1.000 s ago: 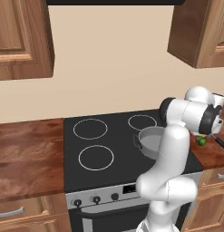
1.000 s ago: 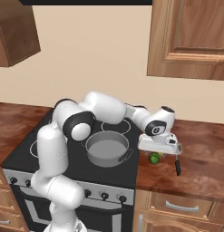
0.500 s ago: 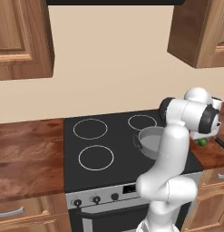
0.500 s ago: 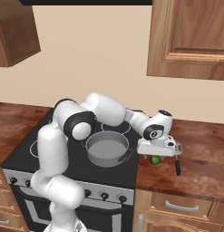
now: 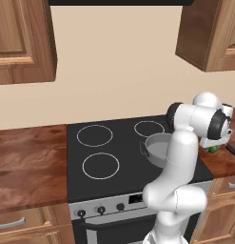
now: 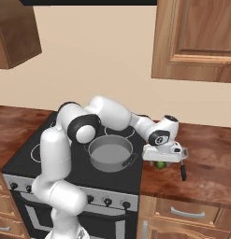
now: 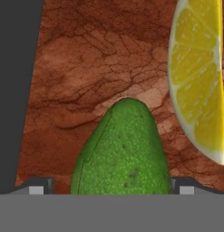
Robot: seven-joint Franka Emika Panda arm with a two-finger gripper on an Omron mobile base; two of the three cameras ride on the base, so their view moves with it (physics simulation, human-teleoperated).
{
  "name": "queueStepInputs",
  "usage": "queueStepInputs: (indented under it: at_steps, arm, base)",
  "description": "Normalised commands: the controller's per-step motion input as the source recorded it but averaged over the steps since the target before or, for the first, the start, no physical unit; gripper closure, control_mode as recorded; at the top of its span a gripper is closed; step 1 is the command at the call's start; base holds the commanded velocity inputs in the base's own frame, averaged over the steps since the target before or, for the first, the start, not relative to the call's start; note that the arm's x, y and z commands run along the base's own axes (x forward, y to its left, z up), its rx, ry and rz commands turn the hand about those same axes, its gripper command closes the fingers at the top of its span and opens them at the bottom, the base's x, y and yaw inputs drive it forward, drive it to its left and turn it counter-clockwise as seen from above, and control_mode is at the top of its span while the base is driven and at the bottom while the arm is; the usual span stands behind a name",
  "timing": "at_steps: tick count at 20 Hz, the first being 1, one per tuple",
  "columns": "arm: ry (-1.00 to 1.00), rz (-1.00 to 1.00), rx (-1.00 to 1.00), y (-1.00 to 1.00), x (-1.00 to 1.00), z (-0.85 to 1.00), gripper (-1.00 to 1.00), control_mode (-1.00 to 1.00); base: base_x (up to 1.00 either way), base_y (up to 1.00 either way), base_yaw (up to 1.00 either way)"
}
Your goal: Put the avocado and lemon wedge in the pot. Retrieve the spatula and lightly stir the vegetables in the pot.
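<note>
The gripper (image 7: 108,190) has its fingers spread wide, one on each side of the avocado (image 7: 122,149) on the brown counter (image 7: 86,68). The lemon wedge (image 7: 199,81) lies just beside it. The pot (image 6: 110,154) sits on the stove (image 6: 28,154).

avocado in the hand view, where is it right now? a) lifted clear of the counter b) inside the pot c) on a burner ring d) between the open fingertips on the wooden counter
d: the avocado lies on the wooden counter between the gripper's spread fingertips, with the lemon wedge beside it; the pot holds nothing.
</note>
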Motion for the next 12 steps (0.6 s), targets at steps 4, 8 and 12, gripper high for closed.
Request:
queueStepInputs:
  at_steps: [4, 8, 12]
  arm:
    - [0.00, 0.00, 0.00, 0.01, 0.00, 0.00, 1.00, -1.00]
    - [0.00, 0.00, 0.00, -0.01, 0.05, 0.00, 1.00, -1.00]
    - [-0.04, 0.00, 0.00, 0.00, -0.05, 0.00, 1.00, -1.00]
  base:
    - [0.00, 0.00, 0.00]
    - [0.00, 0.00, 0.00]
    - [0.00, 0.00, 0.00]
